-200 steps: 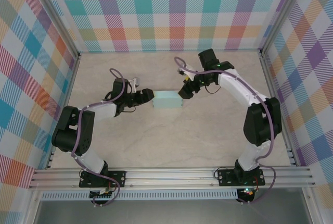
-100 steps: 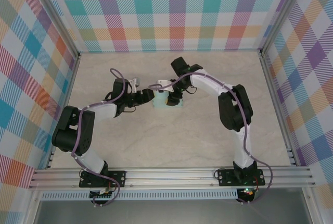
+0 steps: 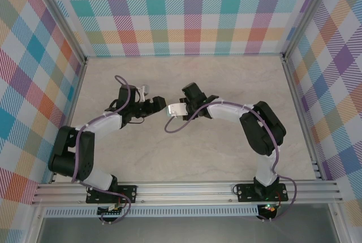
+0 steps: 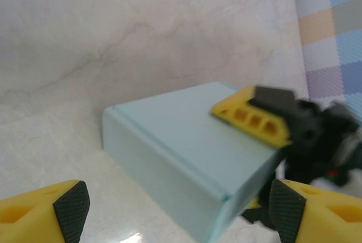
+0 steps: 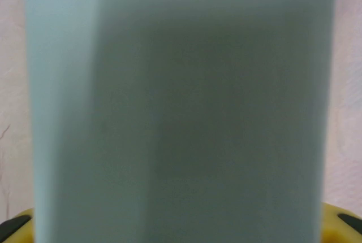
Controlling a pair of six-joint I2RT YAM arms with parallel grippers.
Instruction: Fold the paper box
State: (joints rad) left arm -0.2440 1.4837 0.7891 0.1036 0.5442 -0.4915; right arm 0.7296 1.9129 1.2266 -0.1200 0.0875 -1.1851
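Note:
The paper box [image 3: 171, 111] is a small pale aqua closed box lying mid-table between the two grippers. In the left wrist view the paper box [image 4: 181, 141] has one yellow finger [image 4: 249, 120] of the right gripper lying flat on its top face. My right gripper [image 3: 181, 108] is shut on it. The paper box [image 5: 181, 107] stands close and blurred between the right fingertips [image 5: 346, 223]. My left gripper [image 3: 156, 105] sits just left of the box. Here the left gripper [image 4: 178, 212] is open, its pads [image 4: 70, 209] wide apart, with the box's near corner between them, untouched.
Plaid walls [image 3: 186, 11] enclose the pale marble table [image 3: 186, 152] on three sides. An aluminium rail [image 3: 186, 189] carrying both arm bases runs along the near edge. A purple cable loop [image 3: 169, 129] hangs from the right arm just in front of the box.
The right arm swung in from the right, came down over the box and closed on it. The left gripper opened wider. The box stayed about where it was.

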